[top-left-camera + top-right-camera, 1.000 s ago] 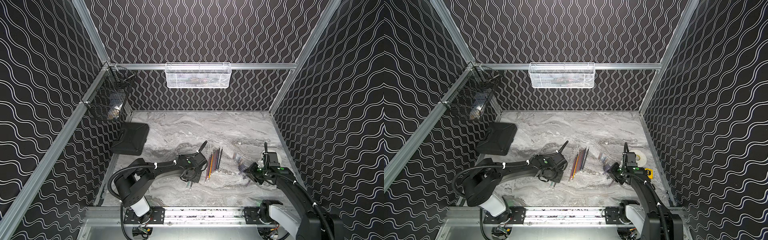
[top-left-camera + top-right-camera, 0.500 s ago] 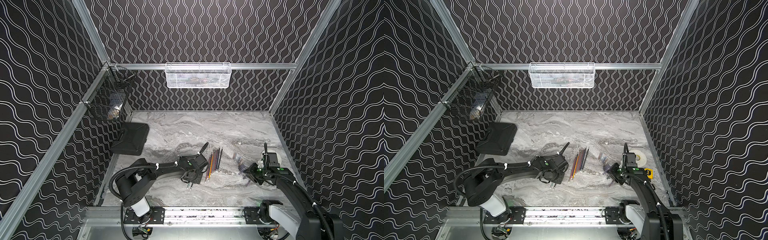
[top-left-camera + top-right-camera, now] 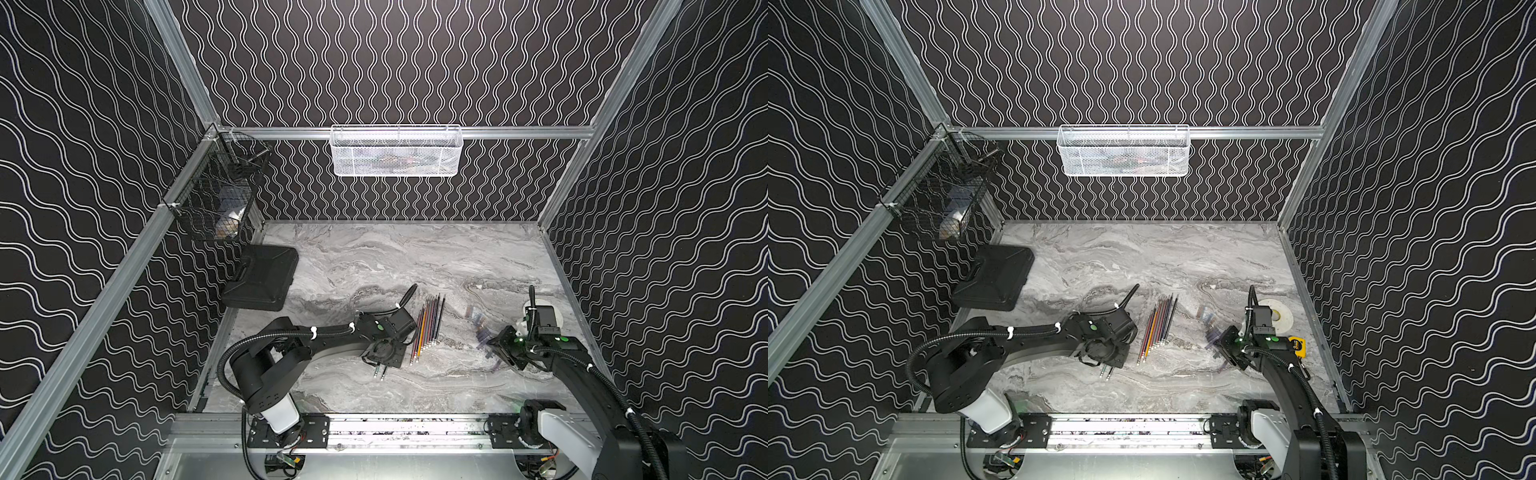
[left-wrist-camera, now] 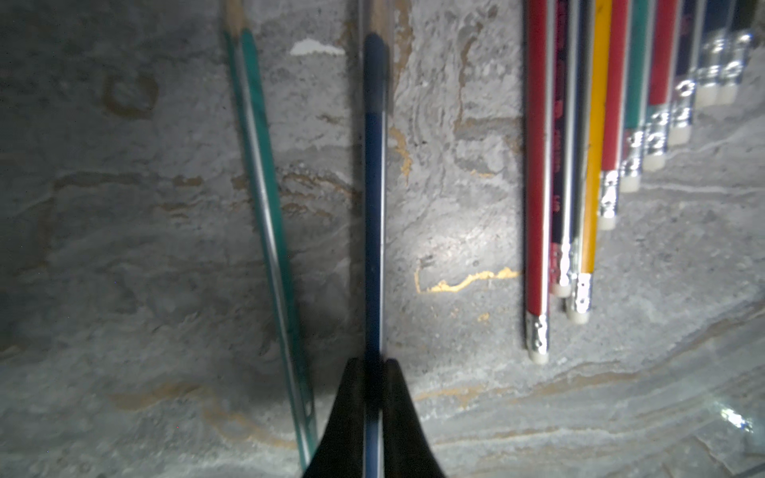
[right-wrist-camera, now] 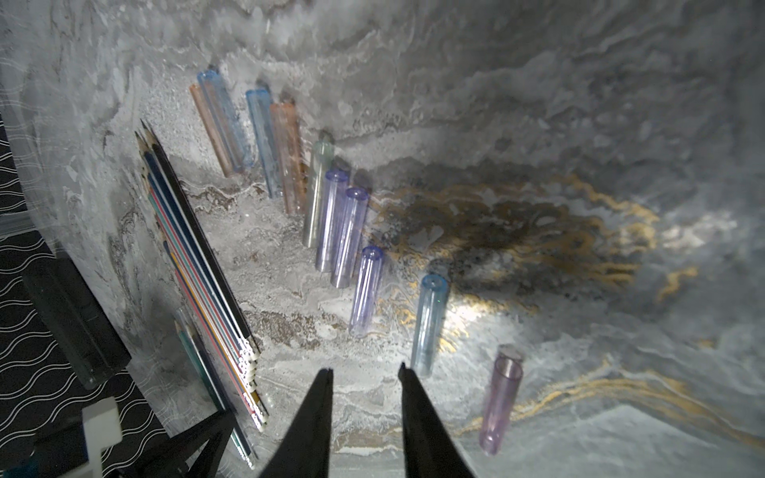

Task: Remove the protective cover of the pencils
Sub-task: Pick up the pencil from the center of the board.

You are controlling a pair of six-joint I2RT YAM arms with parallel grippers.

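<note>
Left gripper (image 4: 374, 364): clamped tight on the blue pencil (image 4: 374, 198), whose shaft runs straight out from the fingertips, low over the worktop (image 3: 415, 257).
Blue pencil tip: we see the sharpened end pointing away from the gripper. It looks sheathed in something clear, but blur keeps us from being sure.
Teal pencil (image 4: 265, 207): lies just left of the blue one, apart from the main row.
Right gripper (image 5: 364, 372): jaws a narrow gap apart with nothing between them, over the worktop near the covers.
Pencils (image 3: 428, 328): we note the main row lying side by side mid-worktop, just right of the left gripper, eraser ends stepped toward the near edge.
Covers (image 5: 347, 236): translucent tubes in blue, orange, purple, pink and pale green. They lie loose on the worktop between the row and the right gripper.
Surroundings: black case (image 3: 262, 282) at far left, tape roll (image 3: 1281, 318) by the right edge.
</note>
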